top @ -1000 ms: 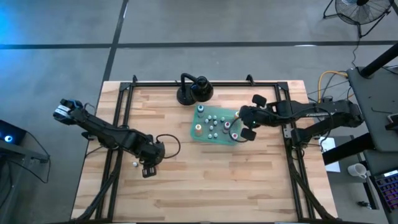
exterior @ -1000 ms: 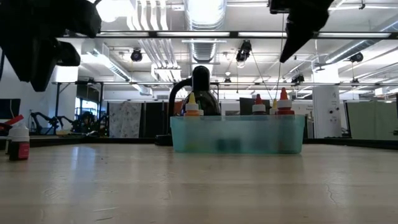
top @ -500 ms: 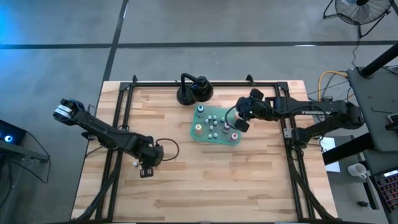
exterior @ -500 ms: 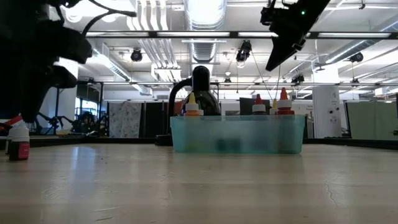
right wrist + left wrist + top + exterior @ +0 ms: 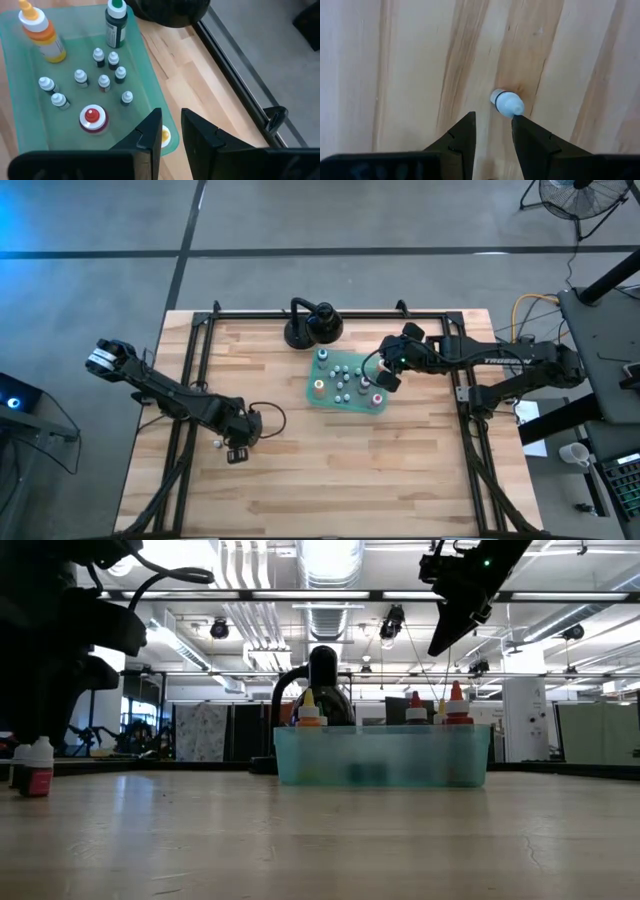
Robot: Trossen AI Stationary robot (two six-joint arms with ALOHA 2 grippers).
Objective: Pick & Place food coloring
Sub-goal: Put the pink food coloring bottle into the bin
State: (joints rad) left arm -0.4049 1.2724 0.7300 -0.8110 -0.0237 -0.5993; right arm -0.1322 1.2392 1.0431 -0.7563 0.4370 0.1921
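Note:
One tiny food coloring bottle (image 5: 216,444) with a white cap and a reddish label stands upright on the bare wood at the table's left (image 5: 38,768). My left gripper (image 5: 493,122) points down at it and is open. The bottle (image 5: 507,102) lies just past one fingertip, not between the fingers. Several more tiny bottles (image 5: 102,80) stand in the green tray (image 5: 312,402). My right gripper (image 5: 171,125) hovers over the tray's right edge (image 5: 385,375). Its fingers are a narrow gap apart with nothing between them. My left gripper has one fingertip (image 5: 517,122) right beside the bottle's white cap (image 5: 511,106), coming from above. Whether it touches the cap I cannot tell. The bottle stands on the table.
The tray also holds a taller orange bottle (image 5: 42,32), a dark green-capped bottle (image 5: 116,25) and a round red lid (image 5: 91,117). A black round-based stand (image 5: 313,328) sits just behind the tray. Black frame rails (image 5: 200,350) run along the table's sides.
My left gripper has come down toward the lone bottle on the wood. My right gripper has moved from the tray's near right corner toward the far edge and a little left, rolling somewhat. Both were still in the last half second.

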